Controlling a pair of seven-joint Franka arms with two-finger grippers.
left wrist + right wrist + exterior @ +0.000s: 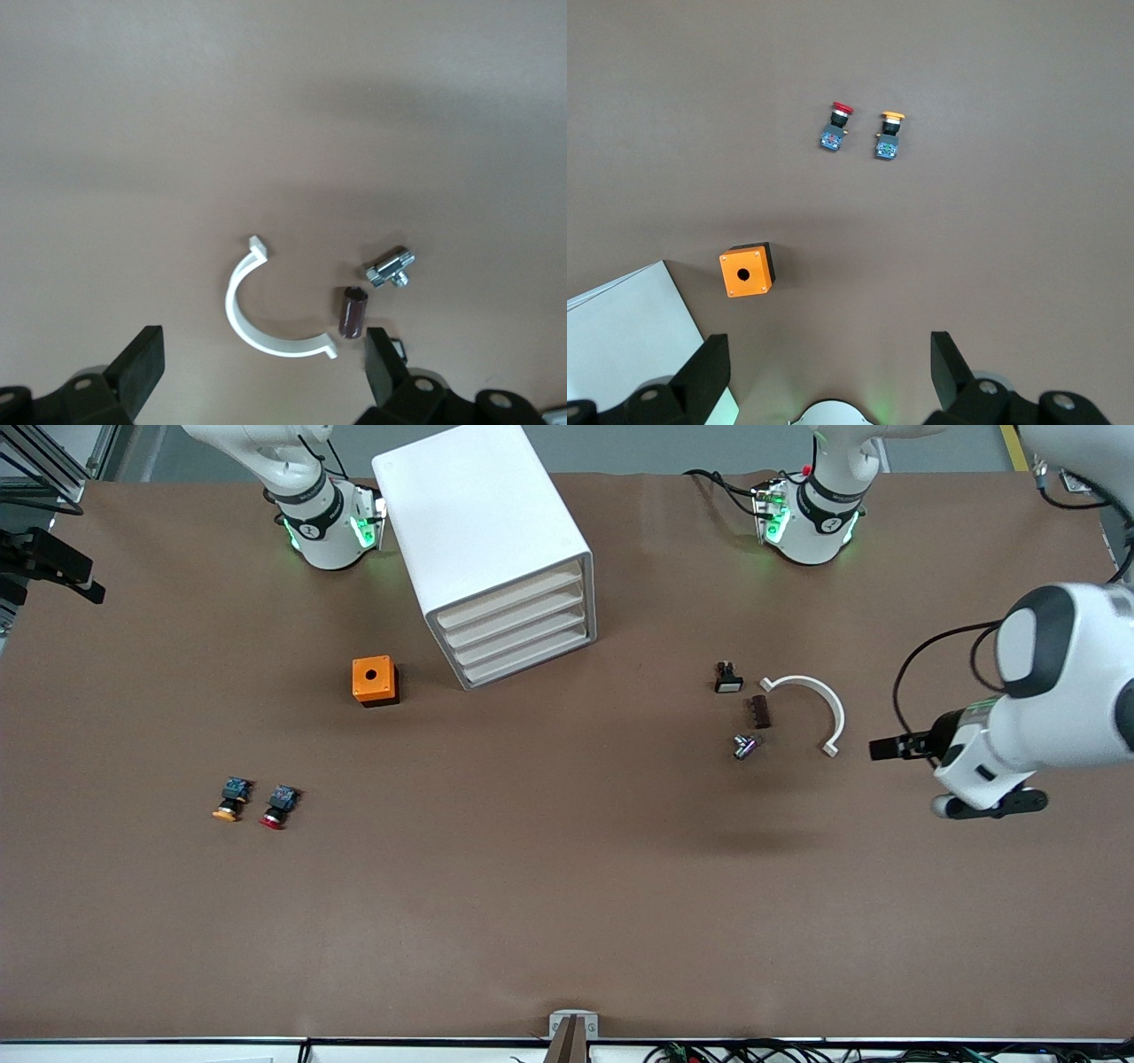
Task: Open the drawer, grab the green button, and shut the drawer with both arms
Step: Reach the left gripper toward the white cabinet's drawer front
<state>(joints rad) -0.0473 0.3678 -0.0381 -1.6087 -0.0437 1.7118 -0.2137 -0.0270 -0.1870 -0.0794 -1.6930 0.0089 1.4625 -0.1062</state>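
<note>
The white cabinet [483,522] stands near the robots' bases, between them. Its four alike tray drawers [518,631] are all shut; a corner of it shows in the right wrist view [620,336]. The green-capped button is not in view. My left gripper [886,747] hangs high at the left arm's end of the table, beside a white C-shaped clamp [811,707]. It is open and empty in the left wrist view [263,367]. My right gripper [830,372] is at the left edge of the front view, open and empty, high over its own arm's base.
An orange box with a round hole [375,680] [747,271] sits beside the cabinet. An orange-capped button [230,799] and a red-capped one [279,806] lie toward the right arm's end. A small black part [728,677], brown cylinder [759,711] [353,312] and metal piece [744,746] lie by the clamp.
</note>
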